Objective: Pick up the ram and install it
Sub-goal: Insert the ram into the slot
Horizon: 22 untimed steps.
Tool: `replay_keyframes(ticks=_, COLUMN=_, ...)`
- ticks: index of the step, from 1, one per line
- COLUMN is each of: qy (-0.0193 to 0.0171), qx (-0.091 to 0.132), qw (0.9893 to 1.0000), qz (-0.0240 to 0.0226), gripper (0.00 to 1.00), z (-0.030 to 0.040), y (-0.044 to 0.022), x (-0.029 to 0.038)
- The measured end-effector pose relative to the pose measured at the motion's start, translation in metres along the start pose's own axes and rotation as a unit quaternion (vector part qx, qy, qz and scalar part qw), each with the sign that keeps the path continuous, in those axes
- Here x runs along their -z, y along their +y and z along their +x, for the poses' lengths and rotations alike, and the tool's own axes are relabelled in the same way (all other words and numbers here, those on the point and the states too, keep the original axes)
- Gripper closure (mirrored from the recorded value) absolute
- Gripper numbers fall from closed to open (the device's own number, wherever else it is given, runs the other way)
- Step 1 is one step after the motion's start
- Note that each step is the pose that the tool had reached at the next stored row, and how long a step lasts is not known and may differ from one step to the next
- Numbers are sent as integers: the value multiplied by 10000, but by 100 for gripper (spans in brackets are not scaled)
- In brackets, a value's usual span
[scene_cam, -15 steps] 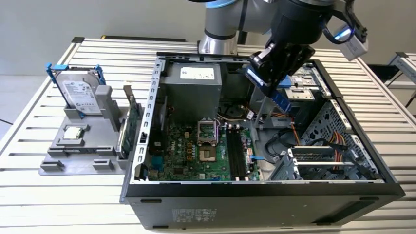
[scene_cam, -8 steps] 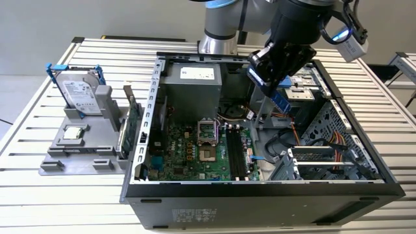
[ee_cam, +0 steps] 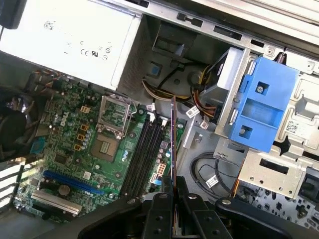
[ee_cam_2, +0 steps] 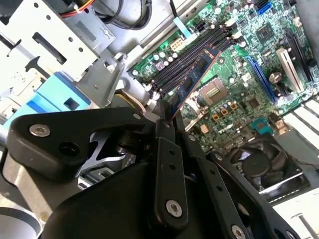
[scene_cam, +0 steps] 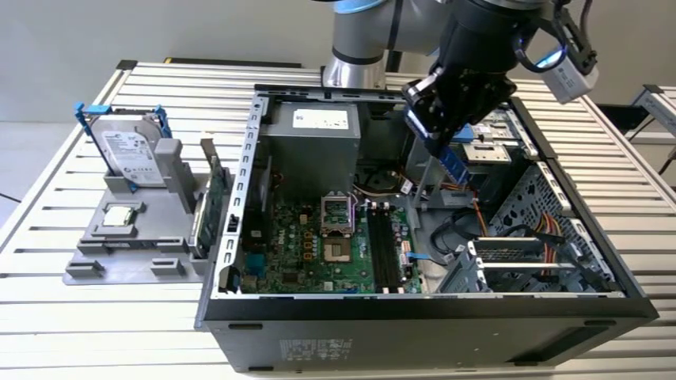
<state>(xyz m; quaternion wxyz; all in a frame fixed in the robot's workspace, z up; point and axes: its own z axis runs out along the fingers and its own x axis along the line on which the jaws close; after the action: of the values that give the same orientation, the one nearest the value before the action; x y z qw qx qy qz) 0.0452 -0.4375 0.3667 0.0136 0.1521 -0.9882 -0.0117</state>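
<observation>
1. The arm (scene_cam: 476, 47) is reaching down from the far side of the desk (scene_cam: 63, 317), over the open computer case (scene_cam: 423, 324), and its wrist is pointing almost straight down.
2. The hand (ee_cam_2: 167, 112) is hanging above the far right part of the case, near the power supply (scene_cam: 312, 131) and above the blue drive bracket (ee_cam: 261, 99).
3. Its fingers are pinching the ram (ee_cam_2: 192, 82) by one end, closed tightly on the board's two faces.
4. The ram is sticking out from the fingertips toward the motherboard (scene_cam: 317, 245); the first wrist view is showing it edge-on as a thin line (ee_cam: 173, 134).
5. The stick is running roughly along the memory slots (ee_cam: 144, 149), just beside them, and is sitting in none of them.
6. On the exterior view's left, a hard drive (scene_cam: 132, 150) in a blue frame and a wider green card (scene_cam: 211, 210) are standing in a grey holder outside the case.
</observation>
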Motion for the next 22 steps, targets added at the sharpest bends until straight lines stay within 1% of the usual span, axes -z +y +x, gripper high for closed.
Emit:
replay_keyframes(ticks=6, qy=-7, qx=-266, qw=9996, qz=-6, gripper=100, z=0, y=-1, x=0)
replay_keyframes(ticks=11, qy=-13, qx=-487, qw=9988, qz=-11, gripper=100, z=0, y=-1, x=0)
replay_keyframes(ticks=16, qy=-19, qx=-691, qw=9976, qz=-16, gripper=100, z=0, y=-1, x=0)
replay_keyframes(ticks=22, qy=-25, qx=-925, qw=9957, qz=-21, gripper=100, z=-2, y=-3, x=0)
